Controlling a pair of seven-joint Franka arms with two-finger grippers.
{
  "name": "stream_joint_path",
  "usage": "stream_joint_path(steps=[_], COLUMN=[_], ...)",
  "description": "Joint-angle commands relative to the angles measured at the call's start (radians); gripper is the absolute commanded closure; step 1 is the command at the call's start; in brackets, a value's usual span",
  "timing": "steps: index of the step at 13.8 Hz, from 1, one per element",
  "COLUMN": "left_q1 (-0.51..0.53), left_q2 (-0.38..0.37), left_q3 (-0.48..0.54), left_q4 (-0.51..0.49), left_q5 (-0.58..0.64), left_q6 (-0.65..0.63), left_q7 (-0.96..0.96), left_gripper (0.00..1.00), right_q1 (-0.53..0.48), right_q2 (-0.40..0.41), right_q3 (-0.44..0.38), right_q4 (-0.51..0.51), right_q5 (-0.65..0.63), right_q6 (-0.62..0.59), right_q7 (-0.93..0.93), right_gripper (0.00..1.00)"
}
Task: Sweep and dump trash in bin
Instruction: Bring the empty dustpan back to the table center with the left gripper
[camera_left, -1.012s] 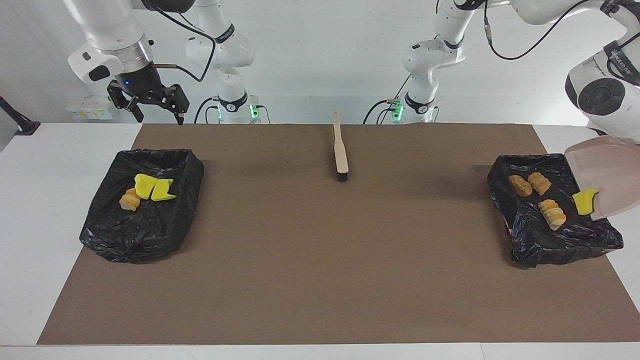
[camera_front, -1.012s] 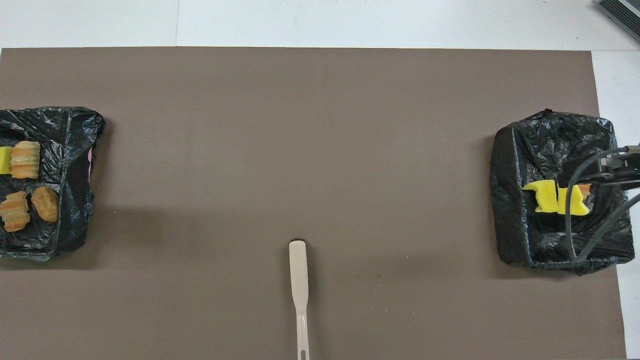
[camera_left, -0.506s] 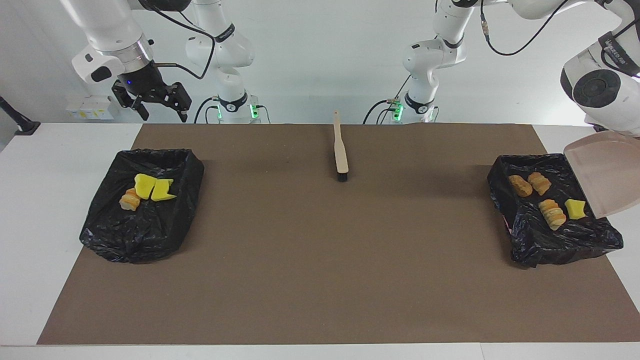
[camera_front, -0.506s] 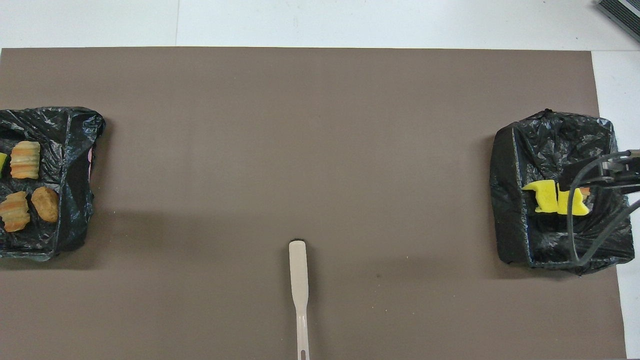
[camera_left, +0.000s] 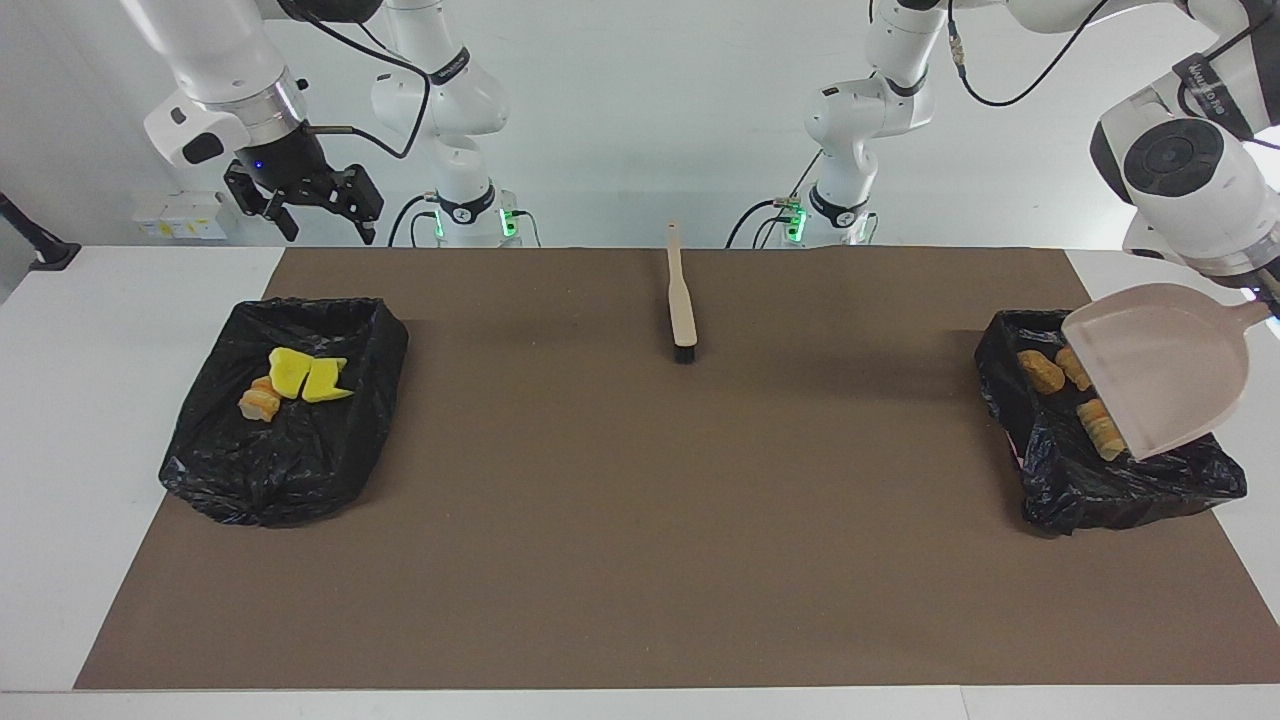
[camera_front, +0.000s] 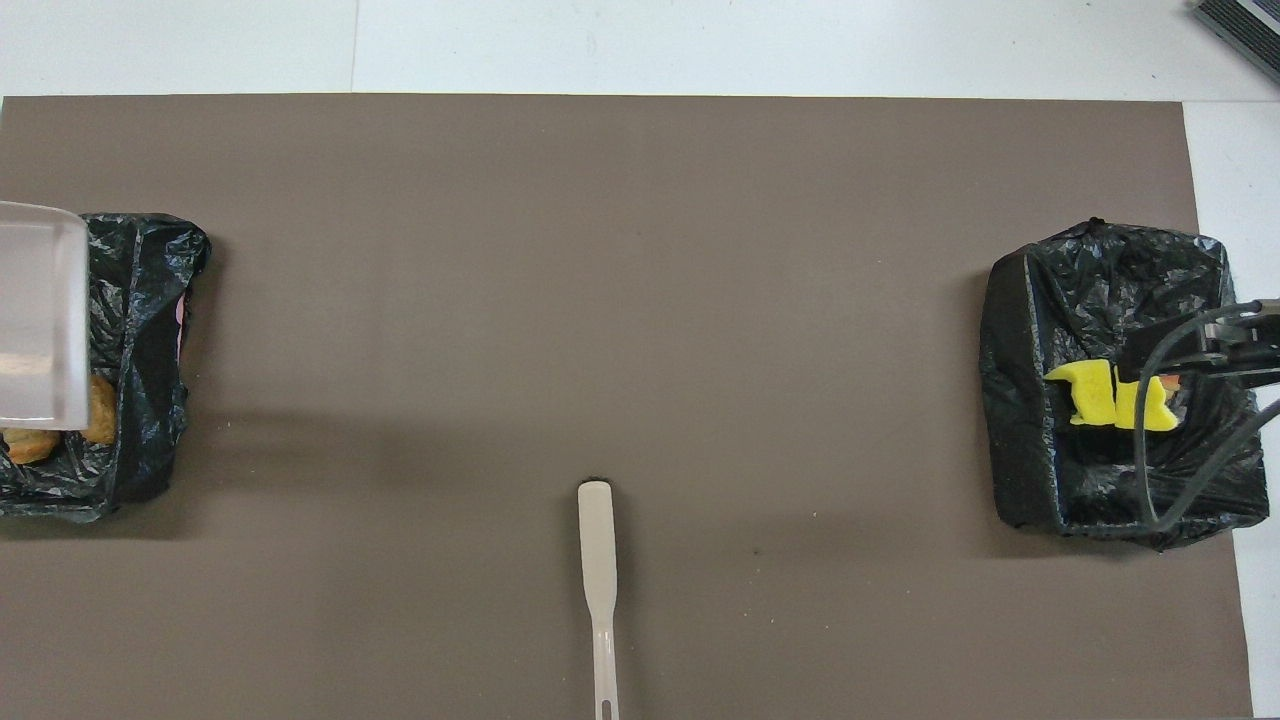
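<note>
The left gripper (camera_left: 1272, 300) clamps the stiff, light dustpan (camera_left: 1160, 365) by its handle over the bin (camera_left: 1010, 345); the right gripper (camera_left: 318, 212) waits, spread wide.

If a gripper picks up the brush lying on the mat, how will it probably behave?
The brush looks stiff: its long flat handle lies straight on the mat. Being slim, it is probably light. It seems unlikely to roll, but gripped at the thin handle end, the bristle head might sag downward.
</note>
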Motion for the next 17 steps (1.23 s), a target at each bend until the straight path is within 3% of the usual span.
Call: stream_joint_path(steps=[1,4,10,14,17], left_q1=[-0.048,-0.149,-0.283,-0.418,-0.446], left_q2=[-0.016,-0.01,0.001,0.15,0.201], left_q3=[0.009,0.007,0.007,0.007,0.007], left_q4=[0.003,-0.007,0.003,0.042,0.084], left_q5=[-0.129,-0.232,-0.493,-0.556,-0.666], left_q6=[-0.059,-0.116,-0.114,0.003,0.096], left_q7=[-0.115,-0.426,-0.825,-1.253,-1.47], left_gripper=[1.0,1.0,1.0,1.0,1.0], right_q1=[-0.009,-0.009,-0.009,-0.009,-0.009], right_q2=[-0.02,-0.02,-0.02,-0.02,-0.02], right_q3=[0.005,0.005,0.005,0.005,0.005], right_q4=[-0.025,-0.025,-0.025,-0.025,-0.025], right_q5=[0.021,0.021,0.021,0.021,0.021], right_q6=[0.017,0.016,0.017,0.017,0.017], right_q7=[0.004,0.004,0.004,0.004,0.004], right_gripper=[0.0,0.0,0.0,0.0,0.0])
